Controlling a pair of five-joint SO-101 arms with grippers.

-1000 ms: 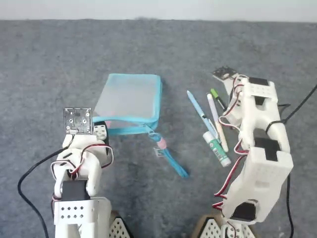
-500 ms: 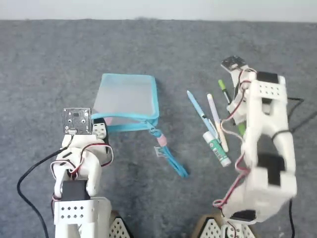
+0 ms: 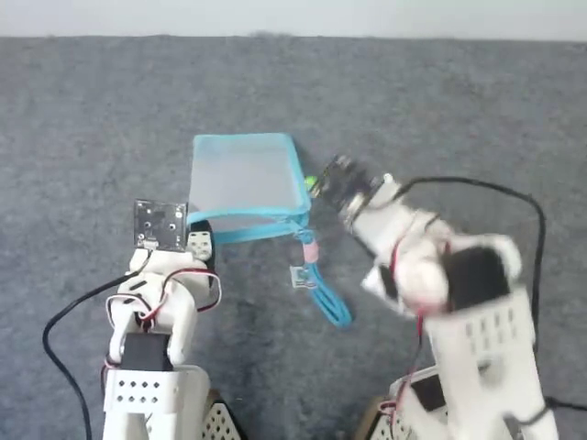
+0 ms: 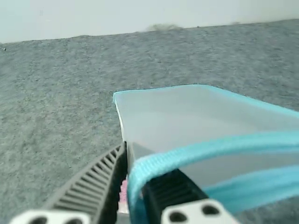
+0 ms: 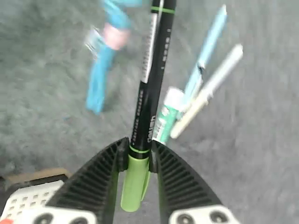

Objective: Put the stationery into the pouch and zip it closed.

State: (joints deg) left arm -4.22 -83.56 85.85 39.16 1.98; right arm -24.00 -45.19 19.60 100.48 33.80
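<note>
Your right arm has swung away from the pile of pens and across to the pouch [image 3: 243,174]. Its fingers [image 5: 100,179] are clamped on the green-capped end of a black-and-green pen [image 5: 148,93], which juts straight out ahead of them. From above, the pen's far tip sits just at the pouch's corner by the open mouth. So one item is lifted and nearly delivered; I judge the insertion is next.

Your left arm's fingers [image 4: 93,186] are closed on the pouch's blue-trimmed edge, with the clear body stretching away in front of them. The pouch has shifted only slightly.

Beyond the right fingers, beside the held pen, the blue pen [image 5: 208,46], white pen [image 5: 210,88] and green-and-white tube [image 5: 168,112] lie on the desk, unpacked. The zip's blue strap [image 5: 105,70] trails on the other side.

White print runs along the held pen's barrel, and the tube carries a label.
</note>
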